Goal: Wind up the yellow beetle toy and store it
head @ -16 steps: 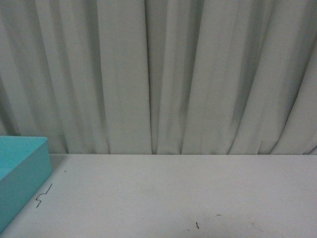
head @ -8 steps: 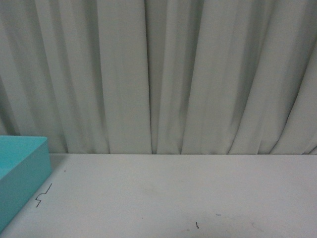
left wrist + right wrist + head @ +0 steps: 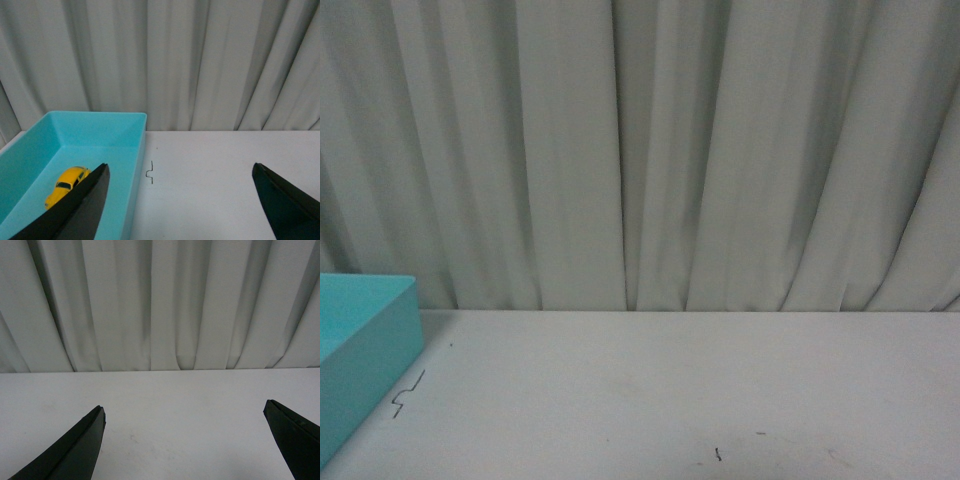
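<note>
With the yellow beetle toy lying inside the teal bin (upright, near its wall), storing looks done. Left gripper and right gripper both gape wide, empty. Next: likely only pulling back clear.

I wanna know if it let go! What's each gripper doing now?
Left gripper: open, holding nothing; yellow beetle toy lies in the blue bin.
Right gripper: open, holding nothing.

beetle toy yellow | bin turquoise | table white | curtain pale grey
</note>
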